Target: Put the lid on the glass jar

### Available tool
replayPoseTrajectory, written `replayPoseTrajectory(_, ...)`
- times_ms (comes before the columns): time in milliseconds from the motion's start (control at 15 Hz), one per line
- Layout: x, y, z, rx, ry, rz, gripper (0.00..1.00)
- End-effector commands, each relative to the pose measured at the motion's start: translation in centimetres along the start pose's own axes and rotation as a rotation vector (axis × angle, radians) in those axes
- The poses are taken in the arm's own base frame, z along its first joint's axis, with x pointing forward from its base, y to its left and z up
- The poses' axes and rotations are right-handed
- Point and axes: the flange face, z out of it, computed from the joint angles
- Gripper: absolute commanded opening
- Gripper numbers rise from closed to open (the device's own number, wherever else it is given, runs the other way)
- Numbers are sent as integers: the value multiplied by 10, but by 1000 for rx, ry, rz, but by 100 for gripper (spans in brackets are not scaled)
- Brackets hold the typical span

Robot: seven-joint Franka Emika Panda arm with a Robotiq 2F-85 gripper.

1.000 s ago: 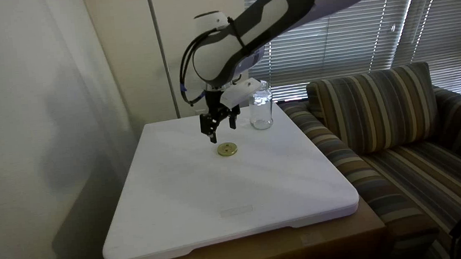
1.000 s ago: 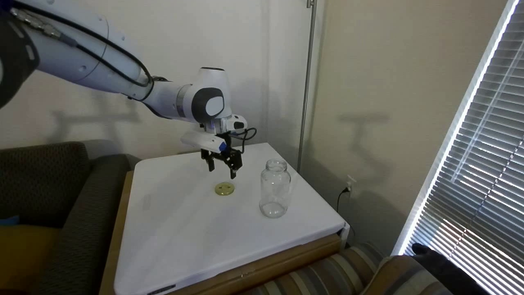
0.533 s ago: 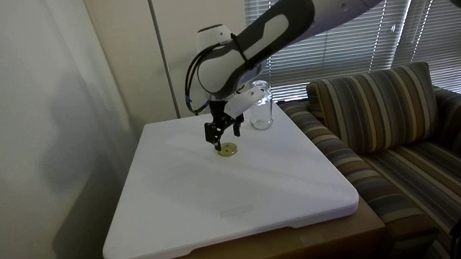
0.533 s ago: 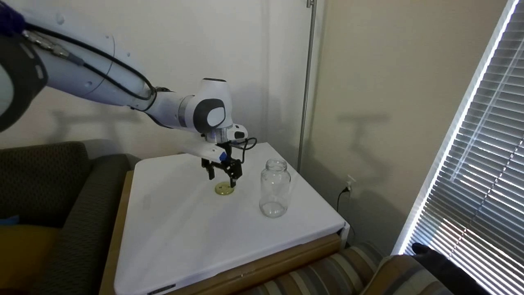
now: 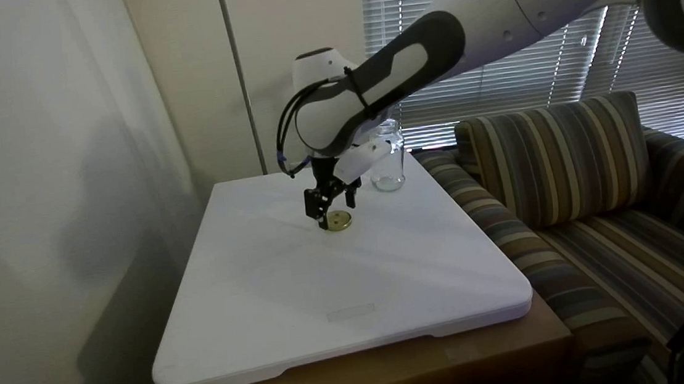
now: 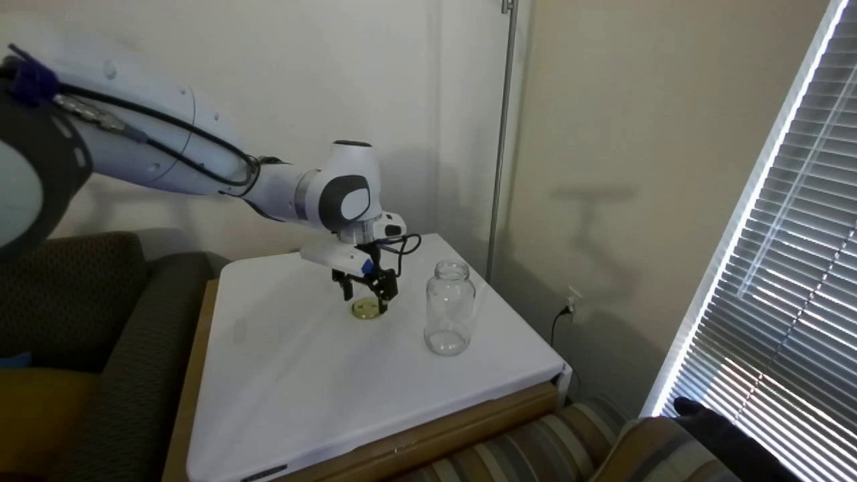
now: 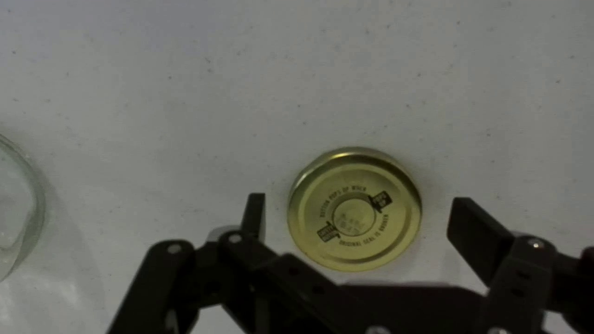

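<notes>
On the bench (image 5: 337,279), the lid (image 7: 355,211) lies roughly midway between the parted jaws of the pincer (image 7: 358,205) in the wrist view, so closing likely needs little sideways shift.

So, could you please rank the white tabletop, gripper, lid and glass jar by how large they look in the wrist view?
1. White tabletop
2. Gripper
3. Lid
Glass jar: unsure, only part shows at the left edge.

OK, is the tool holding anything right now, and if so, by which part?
Nothing is held: the tool is open, its fingers on either side of the lid, a gap to each showing in the wrist view.
</notes>
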Motion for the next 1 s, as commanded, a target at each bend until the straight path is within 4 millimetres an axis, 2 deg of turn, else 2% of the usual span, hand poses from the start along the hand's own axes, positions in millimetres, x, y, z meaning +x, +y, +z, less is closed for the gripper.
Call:
replayPoseTrajectory(0, 3, 7, 8, 21, 11, -7, 100)
replayPoseTrajectory(467, 4, 6, 15, 34, 27, -4, 100)
replayPoseTrajectory(533, 4, 6, 15, 36, 28, -3, 97)
replayPoseTrajectory(600, 5, 5, 16, 39, 30, -3, 88)
replayPoseTrajectory(667, 5, 5, 17, 41, 31, -2, 75)
replayPoseTrajectory(933, 6, 4, 12, 49, 32, 9, 48)
